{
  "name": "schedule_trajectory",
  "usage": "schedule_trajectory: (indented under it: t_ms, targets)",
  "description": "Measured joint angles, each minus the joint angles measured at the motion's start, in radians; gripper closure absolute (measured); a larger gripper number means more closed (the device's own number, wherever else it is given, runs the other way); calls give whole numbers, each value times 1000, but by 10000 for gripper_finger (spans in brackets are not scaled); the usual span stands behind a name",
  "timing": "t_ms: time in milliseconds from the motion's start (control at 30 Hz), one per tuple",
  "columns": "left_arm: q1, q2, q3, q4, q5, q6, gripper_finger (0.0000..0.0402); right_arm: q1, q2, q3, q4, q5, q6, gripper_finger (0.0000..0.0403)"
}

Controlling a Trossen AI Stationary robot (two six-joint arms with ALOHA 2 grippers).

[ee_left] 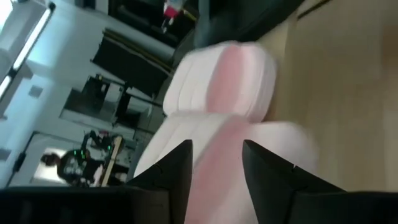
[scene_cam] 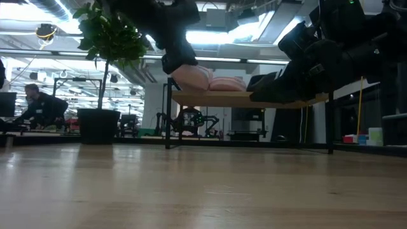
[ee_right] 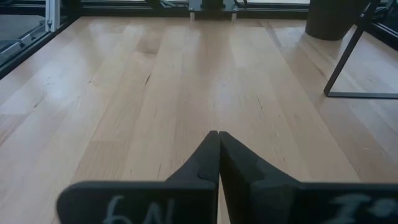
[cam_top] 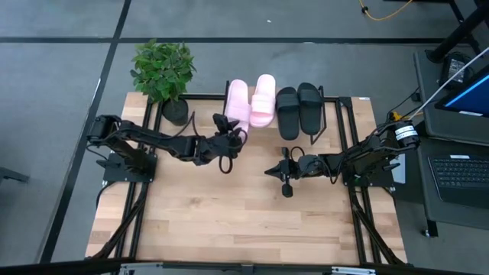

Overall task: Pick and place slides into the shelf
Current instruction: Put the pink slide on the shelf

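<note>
Straddling a pink slide [ee_left: 217, 124], the left gripper [cam_top: 227, 128] has its fingers [ee_left: 177, 168] spread either side of it at the shelf [scene_cam: 248, 98], upper centre of the high view. Second pink slide [cam_top: 263, 99] and two black slides [cam_top: 299, 109] lie alongside. Right gripper [cam_top: 284, 174] waits mid-frame over the table [cam_top: 229, 221], fingers pressed together.

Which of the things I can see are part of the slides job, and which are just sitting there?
Job:
- two pink slides, on the shelf
- two black slides, on the shelf
- left gripper, jaws around the end of the left pink slide
- right gripper, shut, over bare table

Just there:
- potted plant
- laptop beside the table
</note>
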Motion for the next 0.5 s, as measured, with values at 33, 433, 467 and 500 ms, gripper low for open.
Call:
schedule_trajectory:
  t_ms: [33,433,467,500]
  targets:
    - [-9,-1,0,11,1,8,270,0,0,0,0,0,0,393]
    - [-90,-50,1,185,-45,117,279,0,0,0,0,0,0,393]
    - [-90,-61,1,185,-65,116,279,0,0,0,0,0,0,393]
    - [-90,-74,1,182,-86,116,279,0,0,0,-2,0,0,393]
